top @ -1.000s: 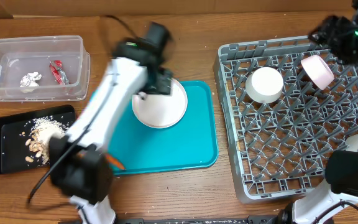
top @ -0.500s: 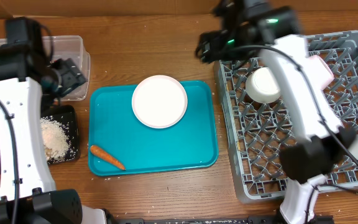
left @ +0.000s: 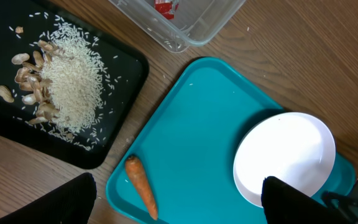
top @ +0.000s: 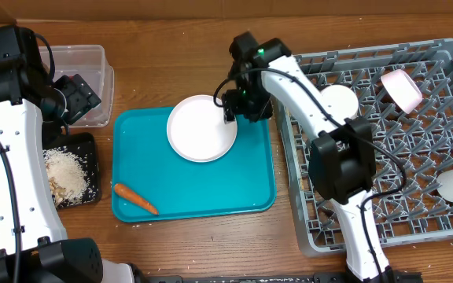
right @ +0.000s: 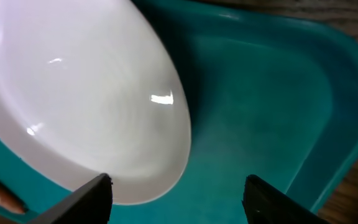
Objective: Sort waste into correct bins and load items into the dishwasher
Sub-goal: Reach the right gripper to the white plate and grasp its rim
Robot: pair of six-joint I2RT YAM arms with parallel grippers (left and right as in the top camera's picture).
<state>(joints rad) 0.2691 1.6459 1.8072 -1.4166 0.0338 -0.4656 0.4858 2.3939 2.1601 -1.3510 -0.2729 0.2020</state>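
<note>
Right gripper (right: pixel 179 190) is seen spread wide with nothing held, poised over the right rim of the round white plate (top: pixel 202 128). Plate is found lying flat on the teal tray (top: pixel 246 189), well apart from the carrot (top: pixel 135 198). It is judged rigid, glazed, slippery and breakable. A hold is best taken at the raised rim, pinched firmly.
</note>
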